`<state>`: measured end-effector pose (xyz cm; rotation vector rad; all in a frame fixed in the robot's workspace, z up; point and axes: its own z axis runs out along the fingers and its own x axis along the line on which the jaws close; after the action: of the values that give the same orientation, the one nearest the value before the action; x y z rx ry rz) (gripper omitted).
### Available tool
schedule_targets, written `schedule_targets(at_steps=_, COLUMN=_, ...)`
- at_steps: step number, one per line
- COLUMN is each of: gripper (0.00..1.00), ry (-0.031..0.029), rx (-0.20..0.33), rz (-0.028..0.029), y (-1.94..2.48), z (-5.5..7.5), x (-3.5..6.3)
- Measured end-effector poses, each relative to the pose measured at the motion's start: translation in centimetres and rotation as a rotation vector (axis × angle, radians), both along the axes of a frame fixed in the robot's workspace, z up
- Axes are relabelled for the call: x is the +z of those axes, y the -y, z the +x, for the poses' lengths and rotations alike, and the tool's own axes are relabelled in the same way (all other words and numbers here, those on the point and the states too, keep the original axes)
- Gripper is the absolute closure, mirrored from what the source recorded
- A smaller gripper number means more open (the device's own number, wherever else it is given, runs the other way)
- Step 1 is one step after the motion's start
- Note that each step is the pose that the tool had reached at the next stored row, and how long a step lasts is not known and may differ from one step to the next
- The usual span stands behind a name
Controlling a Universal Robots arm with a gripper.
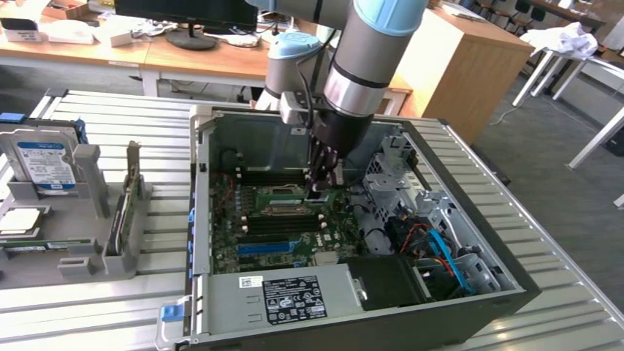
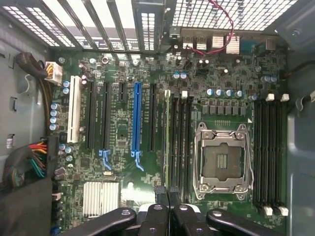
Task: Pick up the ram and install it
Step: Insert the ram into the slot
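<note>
In the wrist view the ram (image 2: 168, 142) shows edge-on as a thin green strip. It runs along the outermost of the black memory slots (image 2: 181, 142), beside the empty CPU socket (image 2: 220, 160). My gripper (image 2: 167, 196) is shut on the ram's near end, with its black fingers (image 2: 156, 212) pressed together. I cannot tell whether the ram is seated in the slot or just above it. In the exterior view my gripper (image 1: 321, 191) reaches straight down into the open computer case (image 1: 203, 146), with its tips at the motherboard (image 1: 283, 234).
A long blue card slot (image 2: 137, 118) and black card slots lie beside the memory slots, and more black memory slots (image 2: 269, 152) lie past the socket. A power supply (image 1: 292, 296) and cables fill the case's near side. A hard drive (image 1: 44, 164) stands in a grey holder (image 1: 88, 248) at the exterior view's left.
</note>
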<state>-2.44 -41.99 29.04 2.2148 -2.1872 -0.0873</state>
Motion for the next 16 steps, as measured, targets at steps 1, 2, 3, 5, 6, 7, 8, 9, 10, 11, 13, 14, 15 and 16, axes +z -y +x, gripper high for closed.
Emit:
schedule_targets(at_steps=1, gripper=0.88, ry=0.0004, rx=0.000, rz=0.0000, y=0.00, z=0.0, x=-0.12)
schedule_targets(at_steps=2, gripper=0.88, ry=0.0008, rx=0.000, rz=0.0000, y=0.00, z=0.0, x=-0.23)
schedule_targets(at_steps=3, gripper=0.88, ry=0.0013, rx=0.000, rz=0.0002, y=0.00, z=0.0, x=-0.35)
schedule_targets(at_steps=5, gripper=0.88, ry=0.0021, rx=0.000, rz=0.0001, y=0.00, z=0.0, x=-0.60)
schedule_targets(at_steps=6, gripper=0.88, ry=0.0024, rx=0.000, rz=0.0001, y=0.00, z=0.0, x=-0.73)
schedule_targets(at_steps=7, gripper=0.88, ry=0.0027, rx=0.000, rz=0.0001, y=0.00, z=0.0, x=-0.85)
schedule_targets(at_steps=8, gripper=0.88, ry=0.0029, rx=0.000, rz=0.0000, y=0.00, z=-0.1, x=-0.97)
schedule_targets(at_steps=9, gripper=0.88, ry=0.0031, rx=0.000, rz=-0.0001, y=0.00, z=-0.1, x=-1.09)
schedule_targets(at_steps=10, gripper=0.88, ry=0.0033, rx=0.000, rz=0.0000, y=0.00, z=-0.1, x=-1.23)
schedule_targets(at_steps=11, gripper=0.88, ry=0.0034, rx=0.000, rz=0.0000, y=0.00, z=-0.1, x=-1.35)
schedule_targets(at_steps=13, gripper=0.88, ry=0.0035, rx=0.000, rz=0.0001, y=0.00, z=-0.1, x=-1.58)
schedule_targets(at_steps=14, gripper=0.88, ry=0.0037, rx=0.000, rz=0.0001, y=0.00, z=-0.1, x=-1.70)
schedule_targets(at_steps=15, gripper=0.88, ry=0.0038, rx=0.000, rz=0.0000, y=0.00, z=-0.1, x=-1.82)
schedule_targets(at_steps=16, gripper=0.88, ry=0.0038, rx=0.000, rz=0.0000, y=0.00, z=-0.1, x=-1.92)
